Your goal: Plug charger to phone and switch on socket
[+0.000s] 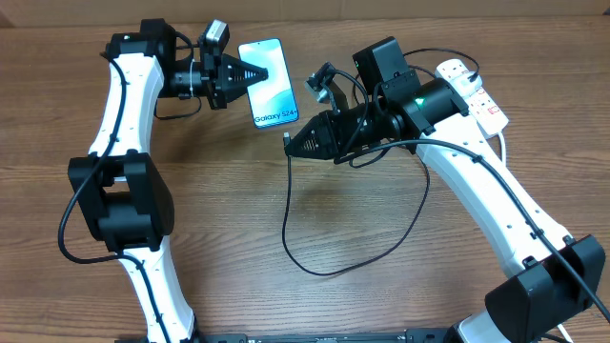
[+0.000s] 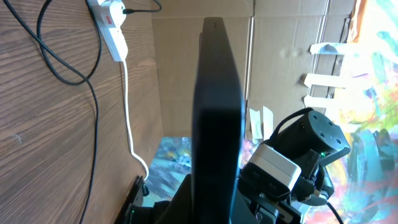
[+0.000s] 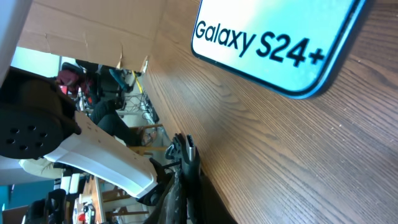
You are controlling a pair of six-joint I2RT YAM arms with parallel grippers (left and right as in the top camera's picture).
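The phone (image 1: 270,86) is held up tilted above the back centre of the table, its screen reading "Galaxy S24+" (image 3: 273,43). My left gripper (image 1: 254,74) is shut on its left edge; the left wrist view shows it edge-on as a dark slab (image 2: 216,112). My right gripper (image 1: 292,142) is shut on the charger's black connector tip (image 3: 184,149), just below the phone's bottom edge and apart from it. The black cable (image 1: 315,269) loops forward and back to the socket (image 1: 474,90), where a white plug (image 2: 109,9) sits.
The socket's thick white cord (image 2: 128,106) runs along the table by a cardboard wall (image 2: 186,68). The cable's loop (image 2: 59,59) lies across the middle of the wooden table (image 1: 381,286). The right arm (image 1: 477,191) reaches in from the front right.
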